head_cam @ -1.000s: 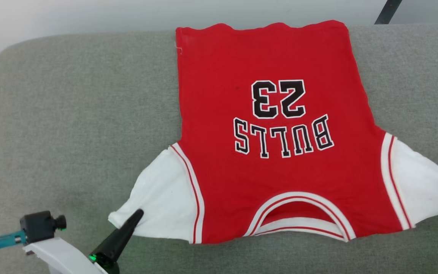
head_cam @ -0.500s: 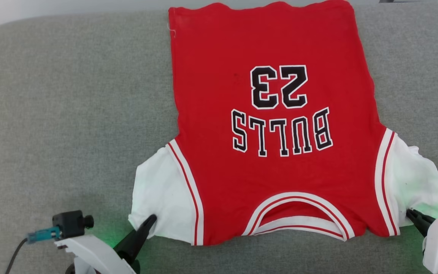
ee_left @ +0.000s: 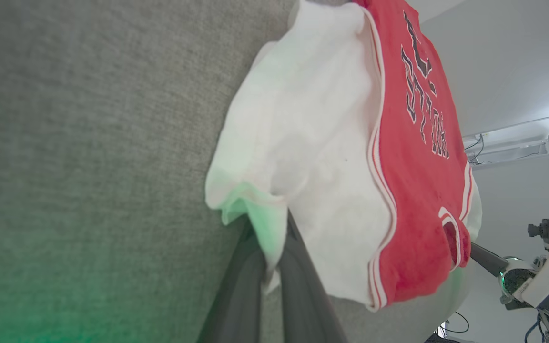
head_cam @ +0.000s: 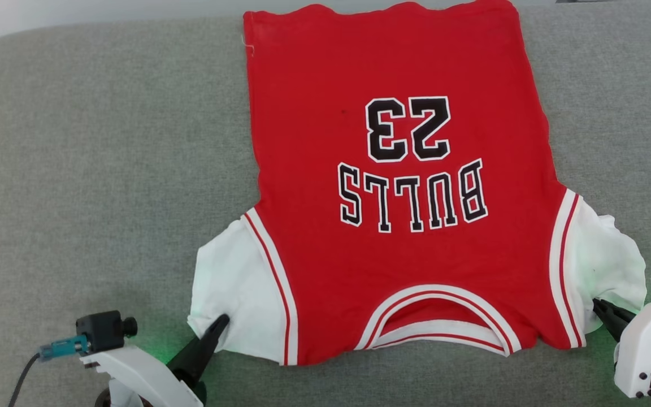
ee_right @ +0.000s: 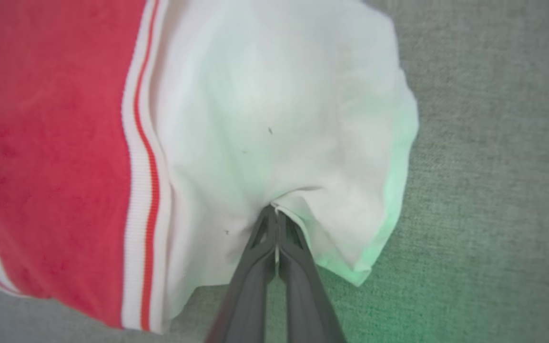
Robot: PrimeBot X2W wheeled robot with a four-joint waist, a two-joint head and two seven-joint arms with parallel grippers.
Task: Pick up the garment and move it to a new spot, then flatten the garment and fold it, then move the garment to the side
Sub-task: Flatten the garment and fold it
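garment [head_cam: 393, 237] on cushion [head_cam: 88, 169], R of ctr, collar nearest robot

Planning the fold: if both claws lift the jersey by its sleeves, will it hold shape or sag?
Likely floppy: the jersey bunches where the left claw and right claw pinch its white sleeves. Probably light: the cloth looks thin. Its unsupported middle would likely sag.
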